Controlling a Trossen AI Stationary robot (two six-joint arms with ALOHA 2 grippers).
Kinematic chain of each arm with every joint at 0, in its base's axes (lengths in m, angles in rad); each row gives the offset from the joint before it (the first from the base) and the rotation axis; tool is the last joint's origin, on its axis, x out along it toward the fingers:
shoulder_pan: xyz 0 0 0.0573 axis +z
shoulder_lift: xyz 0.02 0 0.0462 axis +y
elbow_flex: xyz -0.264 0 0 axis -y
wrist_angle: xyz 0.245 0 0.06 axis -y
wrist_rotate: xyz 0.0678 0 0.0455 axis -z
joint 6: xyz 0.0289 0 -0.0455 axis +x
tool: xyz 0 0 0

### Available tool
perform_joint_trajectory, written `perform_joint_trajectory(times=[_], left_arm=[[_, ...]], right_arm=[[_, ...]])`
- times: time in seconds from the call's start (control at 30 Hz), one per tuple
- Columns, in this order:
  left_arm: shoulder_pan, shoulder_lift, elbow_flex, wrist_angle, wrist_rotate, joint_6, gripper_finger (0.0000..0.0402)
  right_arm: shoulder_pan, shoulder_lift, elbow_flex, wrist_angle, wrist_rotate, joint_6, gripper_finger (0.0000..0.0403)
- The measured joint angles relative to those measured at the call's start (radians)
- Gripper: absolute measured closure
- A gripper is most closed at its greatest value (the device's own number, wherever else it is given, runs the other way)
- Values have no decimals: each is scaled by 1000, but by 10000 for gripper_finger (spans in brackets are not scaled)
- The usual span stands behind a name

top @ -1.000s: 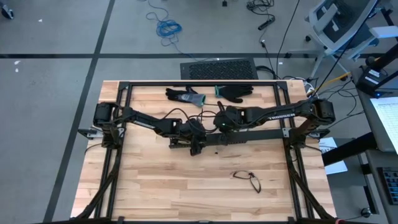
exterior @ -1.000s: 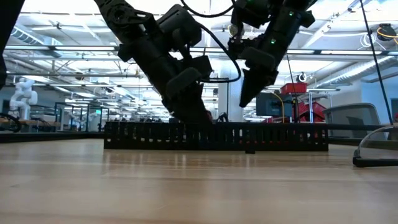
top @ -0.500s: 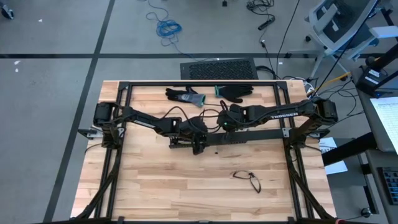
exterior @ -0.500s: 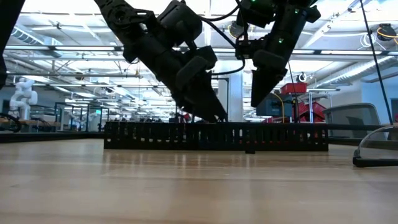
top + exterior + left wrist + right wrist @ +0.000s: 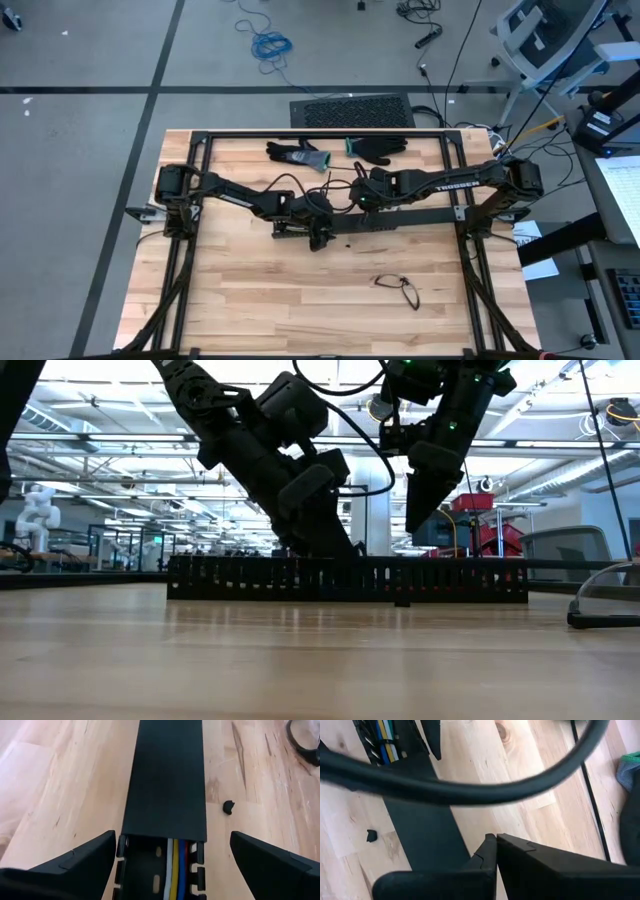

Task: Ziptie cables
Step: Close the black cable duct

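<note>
The cables (image 5: 177,870), white, yellow, blue and red, lie side by side in the uncovered end of a long black slotted duct (image 5: 390,224); a flat black lid (image 5: 165,775) hides them farther along. They also show in the right wrist view as cables (image 5: 384,740). My left gripper (image 5: 172,840) is open and low over that uncovered end, one finger on each side of the duct (image 5: 350,578). My right gripper (image 5: 492,842) is shut and hangs above the duct's middle (image 5: 418,520), toward its far side (image 5: 360,197).
The duct lies across the table's middle. A small black scrap (image 5: 229,806) lies beside it on the near side. A black looped thing (image 5: 400,288) lies nearer the near edge. A grey-and-teal glove (image 5: 298,155) and a black glove (image 5: 378,148) lie along the far edge.
My right gripper has shifted a little toward the table's right and now hangs more upright. My left gripper swung a little toward the right along the duct, then came partly back, staying low at it. The duct has not moved.
</note>
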Motion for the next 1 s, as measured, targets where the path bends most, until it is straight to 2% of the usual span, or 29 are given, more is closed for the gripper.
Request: perform_joint_trajectory(times=[0.27,0.6,1.0], left_arm=[[0,0,0,-21,-15,-12,69],[0,0,0,-20,-43,23,95],[-2,0,0,-22,-45,40,154]], right_arm=[[0,0,0,0,0,3,403],[0,0,0,1,0,6,403],[0,1,0,3,4,6,403]])
